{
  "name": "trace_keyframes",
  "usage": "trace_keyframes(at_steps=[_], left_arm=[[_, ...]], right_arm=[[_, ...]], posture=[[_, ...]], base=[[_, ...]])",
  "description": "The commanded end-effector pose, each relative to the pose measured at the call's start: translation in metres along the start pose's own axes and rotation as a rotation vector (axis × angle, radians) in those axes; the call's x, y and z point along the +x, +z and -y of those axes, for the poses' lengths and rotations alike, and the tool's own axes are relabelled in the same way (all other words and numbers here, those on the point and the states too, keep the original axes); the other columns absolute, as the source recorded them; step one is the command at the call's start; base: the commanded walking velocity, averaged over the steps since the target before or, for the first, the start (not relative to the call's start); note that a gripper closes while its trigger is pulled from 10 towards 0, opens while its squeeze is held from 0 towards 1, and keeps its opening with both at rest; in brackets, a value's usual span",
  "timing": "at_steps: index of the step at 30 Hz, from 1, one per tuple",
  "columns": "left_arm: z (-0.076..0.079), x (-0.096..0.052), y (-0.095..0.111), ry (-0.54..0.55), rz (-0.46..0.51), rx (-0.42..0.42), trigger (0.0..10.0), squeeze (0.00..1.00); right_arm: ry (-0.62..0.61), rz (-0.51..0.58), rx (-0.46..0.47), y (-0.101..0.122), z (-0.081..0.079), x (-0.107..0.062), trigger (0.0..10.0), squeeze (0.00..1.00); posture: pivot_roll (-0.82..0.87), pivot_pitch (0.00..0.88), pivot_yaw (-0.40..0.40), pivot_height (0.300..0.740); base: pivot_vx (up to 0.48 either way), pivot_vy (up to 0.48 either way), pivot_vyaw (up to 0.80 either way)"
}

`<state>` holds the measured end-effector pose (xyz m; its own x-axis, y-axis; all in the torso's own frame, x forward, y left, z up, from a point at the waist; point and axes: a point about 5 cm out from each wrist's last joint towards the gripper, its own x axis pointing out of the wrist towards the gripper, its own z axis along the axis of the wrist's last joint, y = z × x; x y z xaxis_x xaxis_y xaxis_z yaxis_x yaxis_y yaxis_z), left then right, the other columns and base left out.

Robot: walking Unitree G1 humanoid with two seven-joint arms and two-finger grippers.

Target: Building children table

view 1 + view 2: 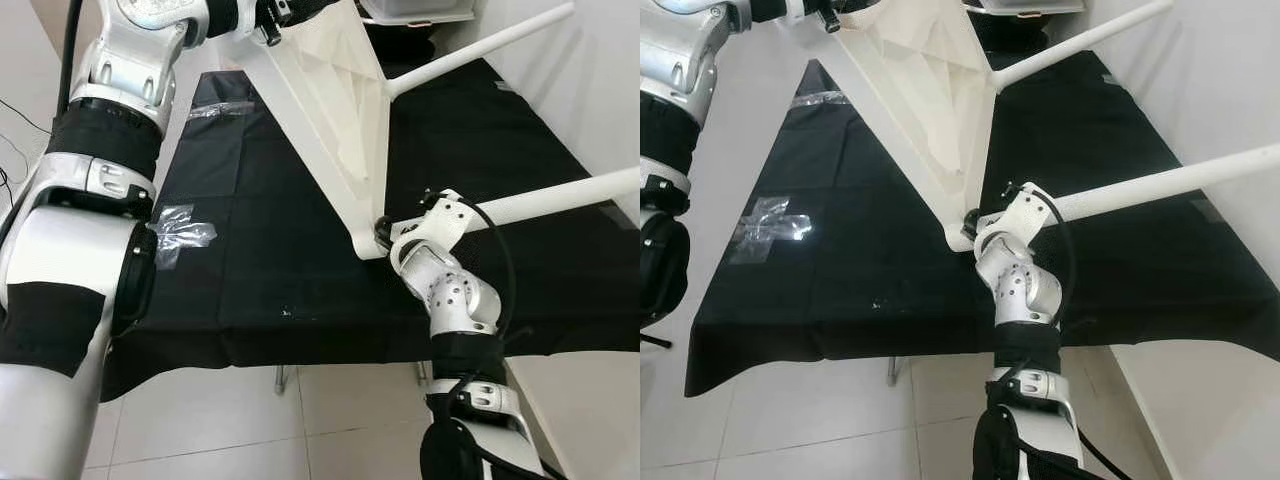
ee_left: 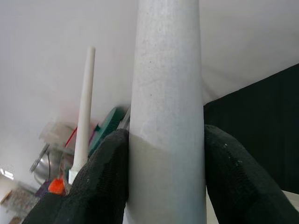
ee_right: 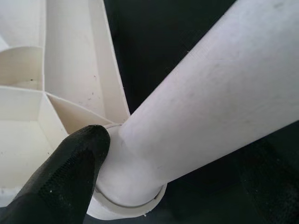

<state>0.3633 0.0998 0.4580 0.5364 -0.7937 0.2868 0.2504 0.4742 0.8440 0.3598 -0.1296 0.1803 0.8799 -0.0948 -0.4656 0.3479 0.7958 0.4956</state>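
Both claws clench white table legs: right claw at the tabletop corner, left claw higher.

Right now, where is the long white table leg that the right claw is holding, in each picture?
Left eye view: the long white plastic table leg runs from the right edge to the white tabletop's corner.
Right eye view: middle right.
Left wrist view: I cannot tell.
Right wrist view: a thick diagonal tube.
Shared landmark: that corner socket.

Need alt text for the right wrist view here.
The right claw grips a white table leg at its base, where it enters the socket of the white tabletop's ribbed underside. Black cloth lies behind.
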Motion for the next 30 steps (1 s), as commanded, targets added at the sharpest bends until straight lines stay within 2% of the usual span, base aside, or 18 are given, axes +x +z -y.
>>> trace_keyframes(at_steps=[1, 4, 5, 9, 16, 19, 23, 24, 25, 26, 27, 29, 30], left_arm=[[-0.006, 0.006, 0.022, -0.009, 0.096, 0.048, 10.0, 0.0], [-0.006, 0.007, 0.022, -0.019, 0.093, 0.054, 10.0, 0.0], [-0.005, 0.008, 0.02, -0.041, 0.09, 0.04, 10.0, 1.0], [-0.002, 0.013, 0.021, -0.061, 0.088, 0.044, 10.0, 1.0], [0.0, 0.021, 0.027, -0.038, 0.109, 0.063, 10.0, 1.0], [-0.002, 0.022, 0.029, -0.008, 0.108, 0.08, 10.0, 1.0], [-0.014, 0.015, 0.024, 0.097, 0.081, 0.078, 10.0, 1.0], [-0.018, 0.01, 0.02, 0.132, 0.076, 0.057, 10.0, 0.91], [-0.018, 0.01, 0.02, 0.132, 0.076, 0.057, 10.0, 0.91], [-0.021, 0.003, 0.015, 0.172, 0.065, 0.036, 10.0, 0.13], [-0.023, -0.002, 0.01, 0.2, 0.059, 0.02, 10.0, 0.0], [-0.024, -0.005, 0.007, 0.213, 0.056, 0.011, 10.0, 0.0], [-0.026, -0.011, 0.001, 0.243, 0.048, -0.003, 10.0, 0.0]], right_arm=[[-0.07, -0.169, 0.05, -0.048, 0.021, 0.002, 10.0, 1.0], [-0.084, -0.162, 0.056, -0.044, 0.029, 0.0, 10.0, 1.0], [-0.104, -0.155, 0.064, -0.042, 0.038, -0.001, 10.0, 1.0], [-0.137, -0.151, 0.084, -0.04, 0.049, -0.003, 10.0, 1.0], [-0.134, -0.164, 0.098, -0.044, 0.045, -0.007, 10.0, 1.0], [-0.12, -0.171, 0.1, -0.046, 0.041, -0.009, 10.0, 1.0], [-0.098, -0.152, 0.105, -0.041, 0.039, -0.011, 10.0, 1.0], [-0.095, -0.148, 0.109, -0.039, 0.039, -0.011, 10.0, 1.0], [-0.095, -0.148, 0.109, -0.039, 0.039, -0.011, 10.0, 1.0], [-0.093, -0.139, 0.108, -0.037, 0.04, -0.011, 10.0, 1.0], [-0.091, -0.136, 0.111, -0.035, 0.04, -0.012, 10.0, 1.0], [-0.089, -0.136, 0.114, -0.034, 0.04, -0.012, 10.0, 1.0], [-0.083, -0.126, 0.108, -0.032, 0.038, -0.012, 10.0, 1.0]], posture=[[0.04, 0.1, 0.005, 0.74], [0.03, 0.102, 0.008, 0.74], [0.03, 0.103, 0.009, 0.74], [0.02, 0.104, 0.017, 0.74], [0.02, 0.103, 0.027, 0.74], [0.02, 0.102, 0.034, 0.74], [0.02, 0.103, 0.028, 0.74], [0.02, 0.102, 0.026, 0.74], [0.02, 0.102, 0.026, 0.74], [0.02, 0.1, 0.02, 0.74], [0.02, 0.099, 0.019, 0.74], [0.02, 0.099, 0.019, 0.74], [0.02, 0.097, 0.016, 0.74]], base=[[0.0, 0.0, 0.0], [0.0, 0.0, 0.0], [0.0, 0.0, 0.0], [0.0, 0.0, 0.0], [0.0, 0.0, 0.0], [0.0, 0.0, 0.0], [0.0, 0.0, 0.0], [0.0, 0.0, 0.0], [0.0, 0.0, 0.0], [0.0, 0.0, 0.0], [0.0, 0.0, 0.0], [0.0, 0.0, 0.0], [0.0, 0.0, 0.0]])
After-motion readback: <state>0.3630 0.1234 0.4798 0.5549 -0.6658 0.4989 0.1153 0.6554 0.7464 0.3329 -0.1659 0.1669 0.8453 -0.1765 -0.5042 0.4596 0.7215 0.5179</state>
